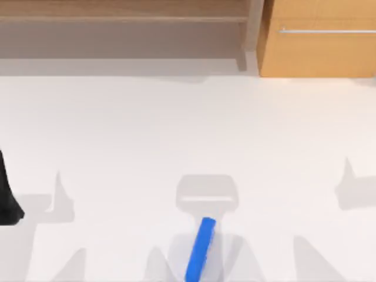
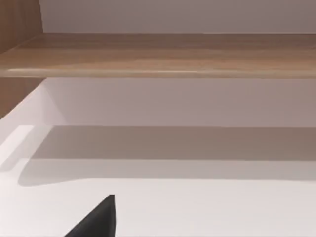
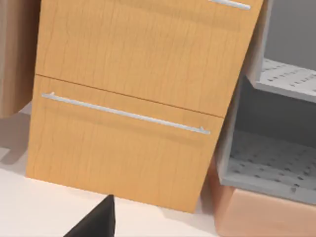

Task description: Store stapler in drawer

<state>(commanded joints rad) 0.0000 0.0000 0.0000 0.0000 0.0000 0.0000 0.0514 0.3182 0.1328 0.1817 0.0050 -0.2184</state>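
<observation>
We cannot tell whether our right gripper point(image 3: 96, 222) is wide or narrow; it faces the closed light orange-brown wooden drawer point(image 3: 123, 143) with its thin silver bar handle point(image 3: 126, 114). Our left gripper point(image 1: 7, 202) waits at the table's left edge. We should first grasp the handle at its middle and pull straight. The small glossy blue stapler point(image 1: 200, 249) lies at the white table's point(image 1: 188, 129) near edge, well apart from the drawer.
</observation>
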